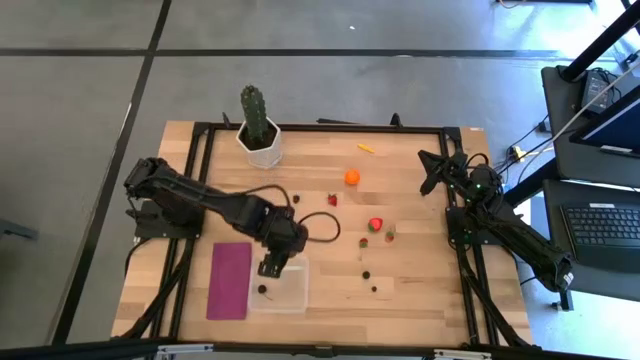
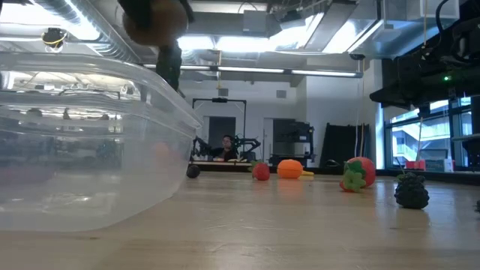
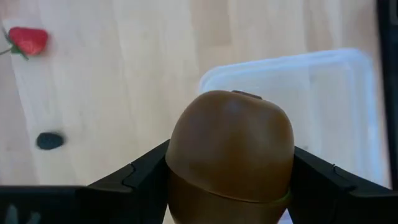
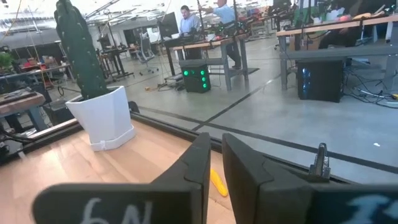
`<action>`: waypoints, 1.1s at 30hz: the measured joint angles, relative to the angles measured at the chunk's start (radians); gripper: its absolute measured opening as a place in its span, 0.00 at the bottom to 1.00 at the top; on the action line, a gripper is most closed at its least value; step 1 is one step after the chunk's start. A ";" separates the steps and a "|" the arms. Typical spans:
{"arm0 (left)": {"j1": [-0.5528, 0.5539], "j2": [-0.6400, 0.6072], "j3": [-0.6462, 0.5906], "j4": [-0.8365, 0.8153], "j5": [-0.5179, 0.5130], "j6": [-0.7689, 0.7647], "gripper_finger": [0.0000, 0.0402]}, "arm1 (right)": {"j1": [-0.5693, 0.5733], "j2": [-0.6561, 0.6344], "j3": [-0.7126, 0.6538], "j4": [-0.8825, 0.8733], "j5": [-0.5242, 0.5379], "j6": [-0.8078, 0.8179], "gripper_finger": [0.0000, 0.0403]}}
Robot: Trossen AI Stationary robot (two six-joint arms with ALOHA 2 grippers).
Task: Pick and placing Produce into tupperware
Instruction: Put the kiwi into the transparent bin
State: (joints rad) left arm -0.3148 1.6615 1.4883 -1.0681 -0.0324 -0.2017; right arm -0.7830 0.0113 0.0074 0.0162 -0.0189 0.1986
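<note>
Left jaws [image 3: 230,186] clamp the kiwi [image 3: 230,149] above the tupperware [image 1: 290,295], magenta rectangle [image 1: 230,280] beside; right jaws [image 4: 214,168] nearly shut.

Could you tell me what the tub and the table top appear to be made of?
The tub looks like clear, glossy plastic: the room shows through its walls and ceiling lights glint on it. The table top looks like pale wood with a matte finish, given its visible plank seams and grain, though it could be a laminate.
</note>
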 joint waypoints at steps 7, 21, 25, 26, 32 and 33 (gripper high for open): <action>-0.073 0.037 0.000 0.050 -0.041 -0.098 0.61 | 0.000 0.000 0.000 0.000 0.000 -0.025 0.11; -0.092 0.257 -0.001 0.055 -0.027 -0.078 0.61 | 0.000 0.000 0.000 0.000 0.000 0.034 0.11; -0.097 0.296 -0.001 0.069 -0.001 -0.077 0.61 | 0.000 0.000 0.000 0.000 0.000 0.034 0.11; -0.099 0.304 -0.001 0.070 -0.001 -0.077 0.61 | 0.000 0.000 0.000 0.000 0.000 0.034 0.11; -0.108 0.323 -0.001 0.073 -0.001 -0.076 0.61 | 0.000 0.000 0.000 0.000 0.000 0.032 0.11; -0.108 0.323 -0.001 0.074 -0.001 -0.076 0.61 | 0.000 0.000 0.000 0.000 0.000 0.032 0.11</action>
State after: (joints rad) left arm -0.4229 1.9842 1.4876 -0.9945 -0.0338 -0.2779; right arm -0.7832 0.0109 0.0074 0.0162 -0.0189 0.2302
